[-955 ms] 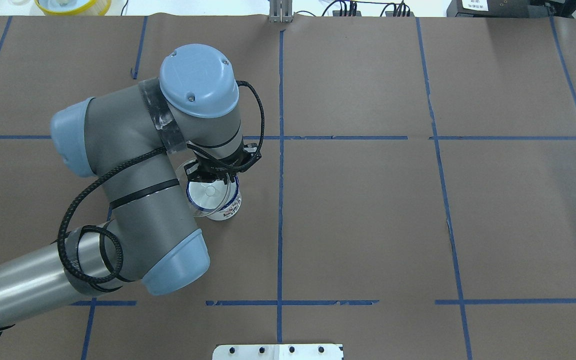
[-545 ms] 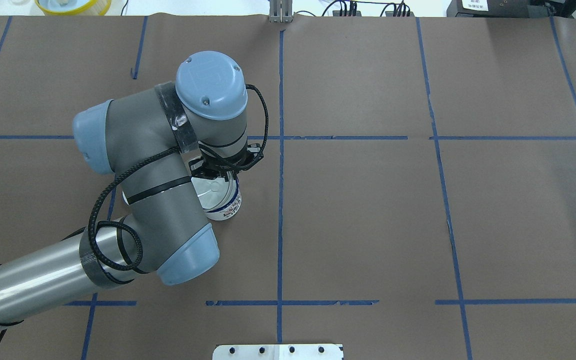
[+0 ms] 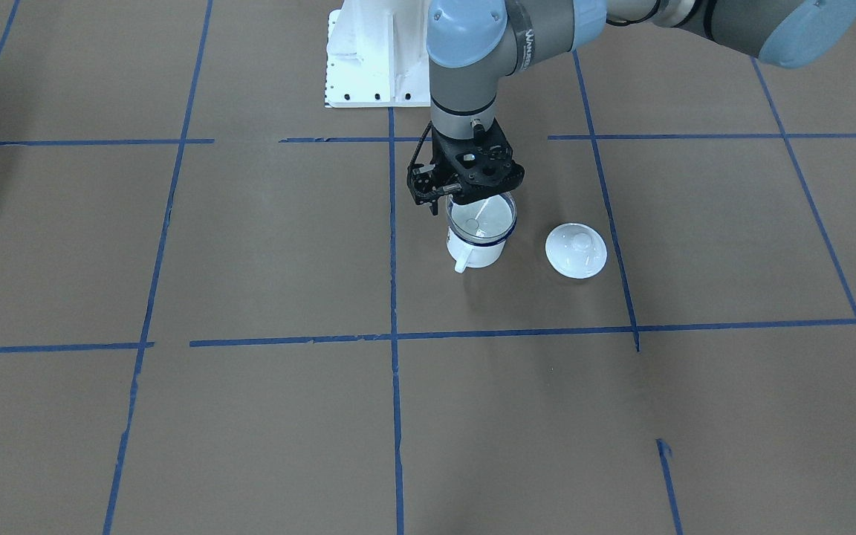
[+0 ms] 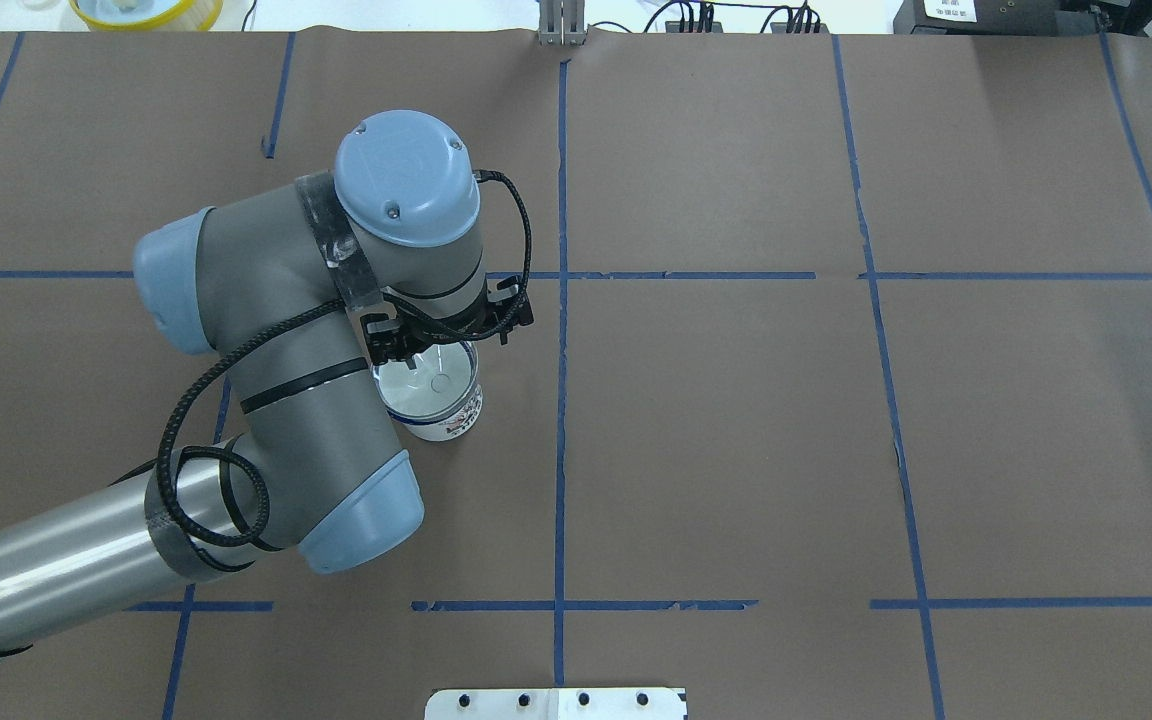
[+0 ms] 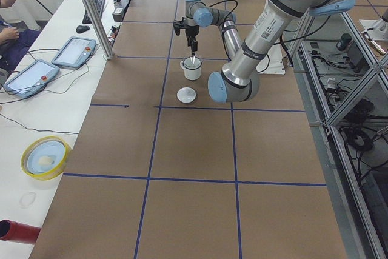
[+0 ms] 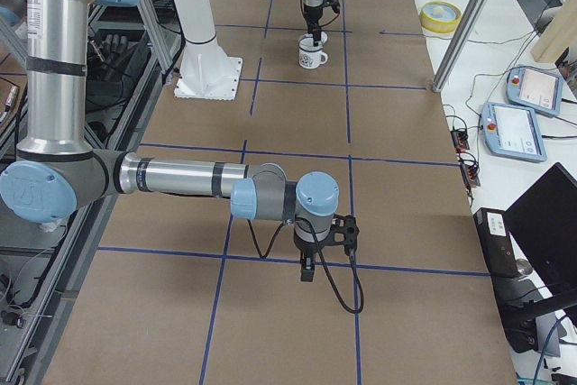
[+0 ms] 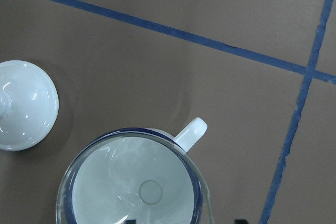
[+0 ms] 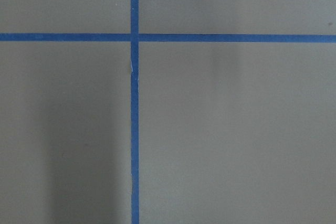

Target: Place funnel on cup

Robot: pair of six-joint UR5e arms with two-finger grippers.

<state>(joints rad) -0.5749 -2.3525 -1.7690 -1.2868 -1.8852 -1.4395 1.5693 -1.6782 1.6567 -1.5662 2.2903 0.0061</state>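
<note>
One light, slippery clear funnel [image 3: 481, 215] sits in the enamel mug [image 3: 478, 254]; we would pinch only its thin rim. Our left gripper [image 3: 464, 192] hangs above with jaws apart.

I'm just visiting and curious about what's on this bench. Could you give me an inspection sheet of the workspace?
Surface: table covered in brown paper with a blue tape grid.
Job's things: clear funnel seated in the mouth of the white cup.
Clutter: white lid lying beside the cup, not touching it.
Grippers: left gripper open, above the funnel's rim; right gripper far off over bare paper, open.
Cables: black cable looped along the left arm.
Surroundings: yellow dish and two tablets on a side bench.
</note>
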